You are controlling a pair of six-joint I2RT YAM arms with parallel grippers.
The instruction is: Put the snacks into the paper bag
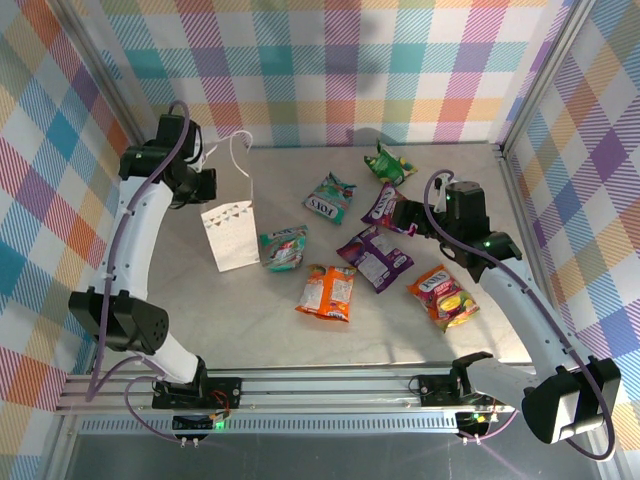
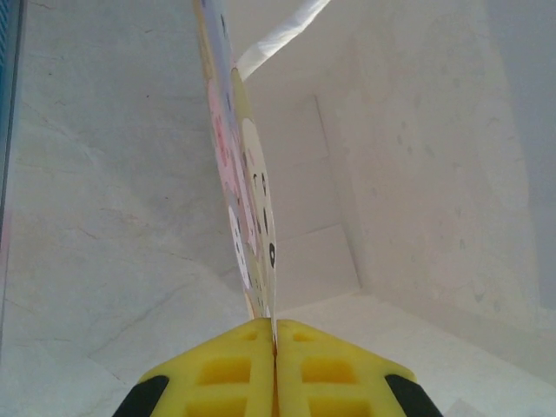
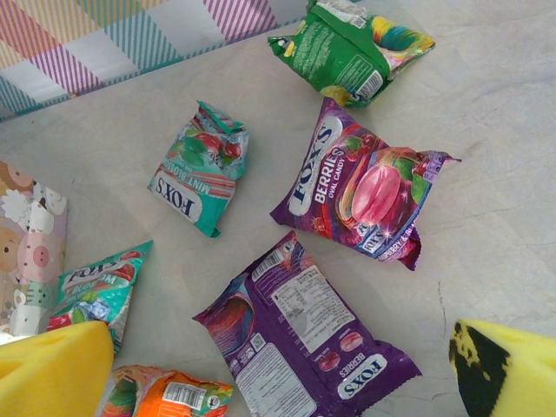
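Paper bag (image 1: pixel 230 235): standing at 9 o'clock on the table, wall pinched by the clenched left gripper (image 2: pixel 275 347). Snacks (image 1: pixel 327 291): seven packets loose, centre to 3 o'clock, none bagged. Right gripper (image 3: pixel 278 365): spread wide over the purple FOX'S packet (image 3: pixel 304 334). The left wrist view adds the bag's bare interior, unreadable from overhead.

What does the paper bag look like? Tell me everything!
The paper bag is white, with a little bunting row and pastel animal pictures, plus white cord handles. It stands on the grey table, left of the snacks. The left gripper pinches one wall at the rim, one finger inside. A teal packet lies close beside it.
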